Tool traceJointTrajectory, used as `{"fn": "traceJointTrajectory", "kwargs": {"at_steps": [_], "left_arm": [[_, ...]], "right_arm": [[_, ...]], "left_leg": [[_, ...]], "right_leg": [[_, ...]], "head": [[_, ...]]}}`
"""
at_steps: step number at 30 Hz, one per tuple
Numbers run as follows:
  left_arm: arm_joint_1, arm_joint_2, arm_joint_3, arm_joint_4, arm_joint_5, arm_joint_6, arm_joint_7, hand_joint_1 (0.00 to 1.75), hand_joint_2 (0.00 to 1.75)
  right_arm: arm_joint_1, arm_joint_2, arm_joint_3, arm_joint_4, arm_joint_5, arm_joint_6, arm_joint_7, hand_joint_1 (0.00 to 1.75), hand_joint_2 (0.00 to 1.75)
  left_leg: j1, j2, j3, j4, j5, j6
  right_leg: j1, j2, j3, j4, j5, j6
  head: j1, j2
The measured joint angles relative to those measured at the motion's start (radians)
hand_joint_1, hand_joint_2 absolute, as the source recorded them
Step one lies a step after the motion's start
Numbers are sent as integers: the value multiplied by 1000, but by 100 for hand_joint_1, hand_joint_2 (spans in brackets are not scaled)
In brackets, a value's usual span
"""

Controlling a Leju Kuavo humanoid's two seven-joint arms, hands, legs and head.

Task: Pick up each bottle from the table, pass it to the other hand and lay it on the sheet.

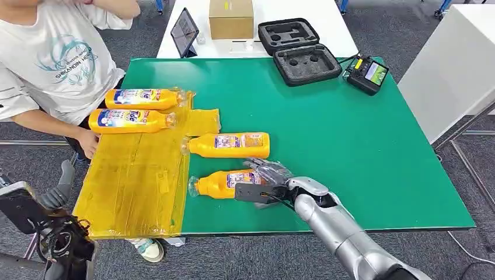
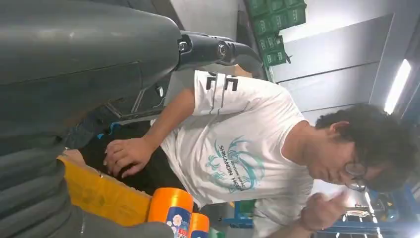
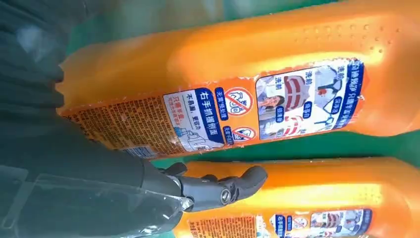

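Orange bottles: two (image 1: 140,98) (image 1: 131,121) already lie on the yellow sheet (image 1: 134,186), and two are left on the green bench (image 1: 362,151). The right hand (image 1: 265,185) is open at the nearest bottle (image 1: 219,184), not yet lifted, with the fourth bottle (image 1: 230,144) just beyond; I judge the task half done. The left hand (image 2: 59,99) hangs beside the bench, its fingers too hidden to tell whether spread or curled.

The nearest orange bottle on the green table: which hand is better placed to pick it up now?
The right hand. In the head view it already lies at the base end of the nearest bottle, fingers over it, on the green table. The left hand is off beside the yellow sheet, near the person.
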Motion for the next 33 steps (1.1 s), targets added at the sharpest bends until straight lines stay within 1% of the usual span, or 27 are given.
{"fn": "traceJointTrajectory", "kwargs": {"at_steps": [14, 15, 16, 17, 18, 23, 30, 33], "left_arm": [[0, 0, 2, 0, 0, 0, 0, 0, 175], [0, 0, 2, 0, 0, 0, 0, 0, 175], [0, 0, 2, 0, 0, 0, 0, 0, 175], [0, 0, 2, 0, 0, 0, 0, 0, 175], [0, 0, 2, 0, 0, -2, 0, 0, 175], [-8, 0, 2, 6, 9, -10, 0, 0, 175], [-20, 0, 3, 11, 7, -8, 0, 0, 175], [-21, 0, 3, 11, 15, -18, 0, 0, 175]], "right_arm": [[-7, -5, 9, 8, 0, 1, 1, 0, 175], [-7, -5, 10, 8, 0, 1, 1, 40, 175], [-7, -5, 10, 8, 0, 1, 1, 145, 175], [-7, -5, 10, 8, 0, 2, 1, 171, 175], [-8, -6, 10, 9, 1, 7, 2, 175, 175], [-36, -12, 26, 46, 2, 40, -9, 175, 175], [-70, -16, 56, 96, -3, 50, -40, 175, 175], [-70, -16, 57, 99, -50, 71, -134, 175, 175]], "left_leg": [[0, 0, 0, 0, 0, 0], [0, 0, 0, 0, 0, 0], [0, 0, 0, 0, 0, 0], [0, 0, 0, 0, 0, 0], [0, 0, 0, 0, 0, 0], [0, 0, 2, 0, 0, 0], [0, 0, 3, 0, 0, 0], [0, 0, 3, 0, 0, 0]], "right_leg": [[0, 0, 0, 0, 0, 0], [0, 0, 0, 0, 0, 0], [0, 0, 0, 0, 0, 0], [0, 0, 0, 0, 0, 0], [0, 0, 0, 0, 0, 0], [0, 0, 1, 0, 0, 0], [0, 0, 2, 0, 0, 0], [0, 0, 2, 0, 0, 0]], "head": [[0, 0], [0, 0], [0, 0], [0, 0], [0, 0], [0, 0], [0, 0], [0, 0]]}}
